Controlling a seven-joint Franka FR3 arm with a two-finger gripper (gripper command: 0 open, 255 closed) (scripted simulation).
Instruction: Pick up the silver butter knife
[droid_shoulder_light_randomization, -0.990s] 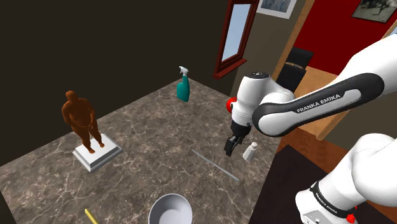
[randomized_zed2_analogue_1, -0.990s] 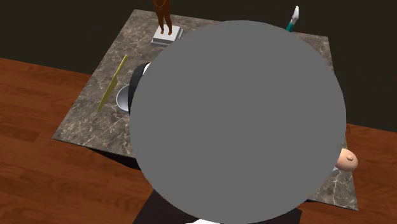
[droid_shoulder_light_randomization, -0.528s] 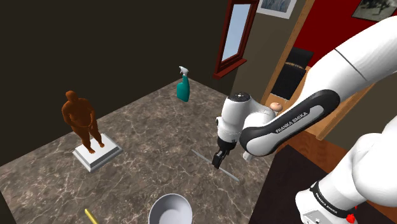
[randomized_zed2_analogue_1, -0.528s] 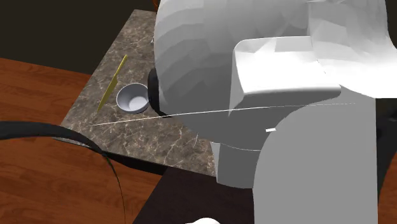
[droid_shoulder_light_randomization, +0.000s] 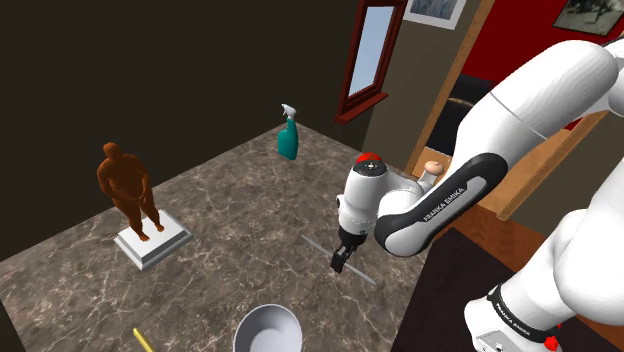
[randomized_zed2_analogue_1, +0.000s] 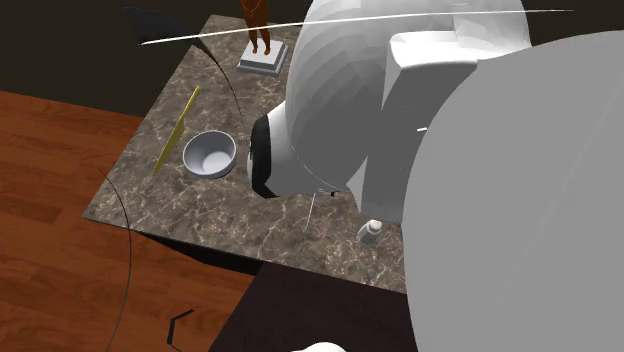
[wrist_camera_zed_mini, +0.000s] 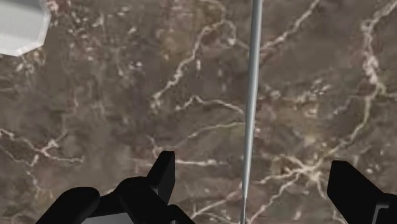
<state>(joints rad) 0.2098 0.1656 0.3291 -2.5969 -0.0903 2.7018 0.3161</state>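
The silver butter knife (droid_shoulder_light_randomization: 316, 246) is a thin grey strip lying flat on the dark marble tabletop (droid_shoulder_light_randomization: 230, 215), near the edge closest to the stand. My black gripper (droid_shoulder_light_randomization: 340, 265) hangs just above its middle, pointing down. In the wrist view the knife (wrist_camera_zed_mini: 250, 108) runs straight out between the two fingers of the gripper (wrist_camera_zed_mini: 254, 184), nearer the middle than either finger (wrist_camera_zed_mini: 162, 173). The fingers stand wide apart and touch nothing. In the second exterior view a short piece of the knife (randomized_zed2_analogue_1: 311, 211) shows beneath the arm's white bulk.
A white bowl (droid_shoulder_light_randomization: 268, 330) sits near the knife, and a yellow stick (droid_shoulder_light_randomization: 143, 341) lies beyond it. A brown statue (droid_shoulder_light_randomization: 128, 188) on a white base and a teal spray bottle (droid_shoulder_light_randomization: 289, 136) stand farther off. A small white shaker (randomized_zed2_analogue_1: 370, 232) stands by the table edge.
The gripper has moved from beside the shaker toward the shoulder view's left and come down, so it now hovers low over the knife. The knife has not moved.
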